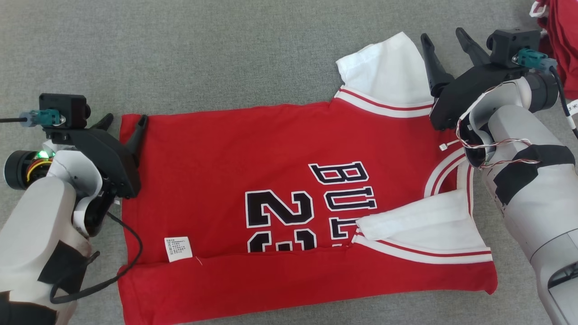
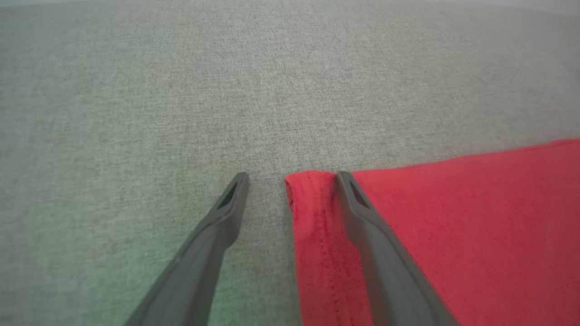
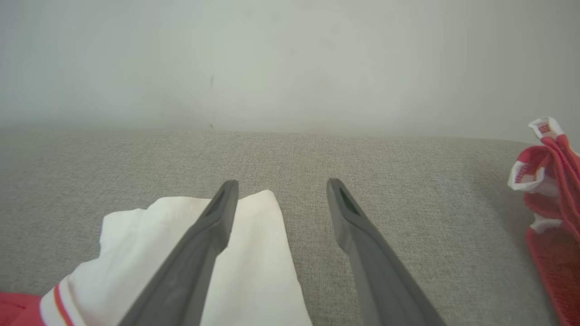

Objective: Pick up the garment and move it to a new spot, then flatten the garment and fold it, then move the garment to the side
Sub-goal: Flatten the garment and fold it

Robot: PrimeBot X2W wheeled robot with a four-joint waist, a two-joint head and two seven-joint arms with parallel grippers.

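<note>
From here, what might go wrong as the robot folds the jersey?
The left gripper straddles only the hem corner of the red jersey, so a pinch may slip. The right gripper has one finger over the white sleeve, one over the grey surface; it may lift the sleeve alone.

The garment (image 1: 216,171) lies between left claw (image 1: 126,119) and right claw (image 1: 442,35).

Red-and-white clothes heap (image 1: 564,40) on grey fabric surface (image 1: 180,54)

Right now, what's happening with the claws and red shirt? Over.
Left gripper open, straddling jersey corner. Right gripper open at white sleeve edge. Jersey flat, near edge folded. Other red garment far right.
</note>
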